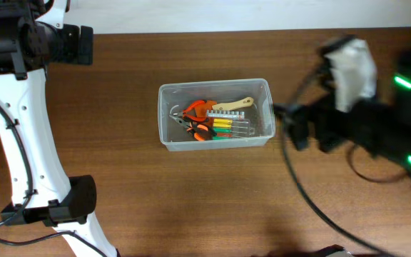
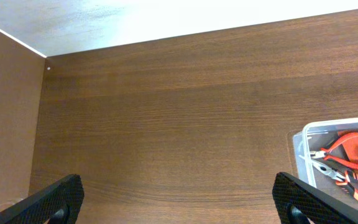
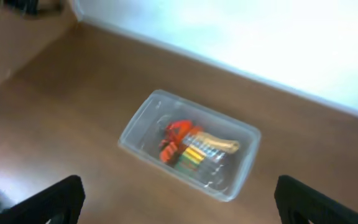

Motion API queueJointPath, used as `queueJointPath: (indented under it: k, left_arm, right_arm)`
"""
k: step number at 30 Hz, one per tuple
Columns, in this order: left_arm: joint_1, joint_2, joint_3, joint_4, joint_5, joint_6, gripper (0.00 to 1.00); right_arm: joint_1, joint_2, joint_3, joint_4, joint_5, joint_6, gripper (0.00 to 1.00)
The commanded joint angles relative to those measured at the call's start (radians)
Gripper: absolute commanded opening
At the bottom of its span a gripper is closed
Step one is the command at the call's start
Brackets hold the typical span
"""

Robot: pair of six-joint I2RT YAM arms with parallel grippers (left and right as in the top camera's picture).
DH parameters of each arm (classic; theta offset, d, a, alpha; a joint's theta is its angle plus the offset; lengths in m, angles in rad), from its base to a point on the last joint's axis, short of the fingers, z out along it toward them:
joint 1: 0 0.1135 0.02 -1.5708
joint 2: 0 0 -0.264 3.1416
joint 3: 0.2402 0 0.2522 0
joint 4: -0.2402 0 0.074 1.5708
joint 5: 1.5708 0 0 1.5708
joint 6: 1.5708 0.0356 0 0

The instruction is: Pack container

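**Operator:** What's on my left?

**Spotter:** Your left arm (image 1: 20,121), white with black joints, runs up the left edge of the counter (image 1: 120,185). Your left gripper (image 2: 176,186) hangs over bare brown wood. Its black fingers (image 2: 58,199) sit in the bottom corners of the left wrist view, spread wide, with nothing between them.

**Operator:** And the container?

**Spotter:** The container (image 1: 215,114) stands on the counter near the middle, its long side running left to right, well apart from your left gripper. The left wrist view catches only one corner of it, at the lower right edge. Inside, orange-handled pliers (image 1: 198,118) lie toward the left end. A pale wooden-handled tool (image 1: 235,105) lies slanted along the far side. A row of small tools with yellow, green and red handles (image 1: 223,127) lies along the near side. They overlap one another on the floor of the bin.

**Operator:** Right side?

**Spotter:** Your right arm (image 1: 362,121), black with a white block, is blurred in the overhead view and reaches in just beside the container's right end. It does not touch it. On your right gripper (image 3: 178,183) the fingers (image 3: 58,199) stand wide apart in the bottom corners of the right wrist view, holding nothing. The container shows between them, further off.
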Motion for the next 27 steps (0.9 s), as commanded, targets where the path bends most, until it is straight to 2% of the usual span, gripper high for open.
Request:
queueJointPath:
  k: [1,5,8,13,17,21,27]
  left_arm:
    - [0.003,-0.002,-0.001,-0.001,-0.011,-0.013,0.99]
    - [0.003,-0.002,-0.001,-0.001,-0.011,-0.013,0.99]
    - [0.003,-0.002,-0.001,-0.001,-0.011,-0.013,0.99]
    - [0.003,-0.002,-0.001,-0.001,-0.011,-0.013,0.99]
    - [0.003,-0.002,-0.001,-0.001,-0.011,-0.013,0.99]
    - [0.003,-0.002,-0.001,-0.001,-0.011,-0.013,0.99]
    - [0.003,-0.002,-0.001,-0.001,-0.011,-0.013,0.99]
  right_arm:
    - [-0.079,-0.129,-0.133,0.09,0.117,-0.046,0.99]
    - [-0.165,-0.388,-0.512,0.383,0.148,-0.139,0.98]
    - [-0.189,-0.557,-0.77,0.513,0.147,-0.142,0.99]
    - [-0.215,-0.822,-1.162,0.573,0.147,-0.146,0.99]
    - [-0.266,-0.96,-1.39,0.573,0.15,-0.146,0.99]
    - [-0.306,-1.077,-1.604,0.621,0.148,-0.145,0.98]
    - [-0.311,-1.213,-1.826,0.74,0.143,-0.145,0.98]
